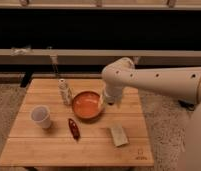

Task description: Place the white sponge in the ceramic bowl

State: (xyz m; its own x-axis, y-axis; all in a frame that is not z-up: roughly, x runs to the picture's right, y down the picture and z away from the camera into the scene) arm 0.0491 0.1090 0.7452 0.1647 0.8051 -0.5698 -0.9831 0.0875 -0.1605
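Dark panelling fills the back of the room, w/ a pale horizontal rail running across it; the floor is speckled grey carpet. Centre-frame stands a light wooden bench, top made of long planks, grain lengthwise, matte finish.

The ceramic bowl sits approx. mid-bench: round, shallow, glossy orange-brown inside, darker rim. The white sponge lies flat on the bench nr the front-right, well apart from the bowl: small off-white rectangular block, soft-looking, turned at a slight angle to the planks.

Left of the bowl: a plain white cup, upright, tapering to its base. Just beside the bowl's back-left rim, a small pale patterned bottle, upright. In front of the bowl, a slim dark-red oblong item lies on the wood.

The robot arm is smooth cream plastic w/ small dark holes, coming in from the right. Its gripper points down just beside the bowl's right rim; its grip state isn't readable.
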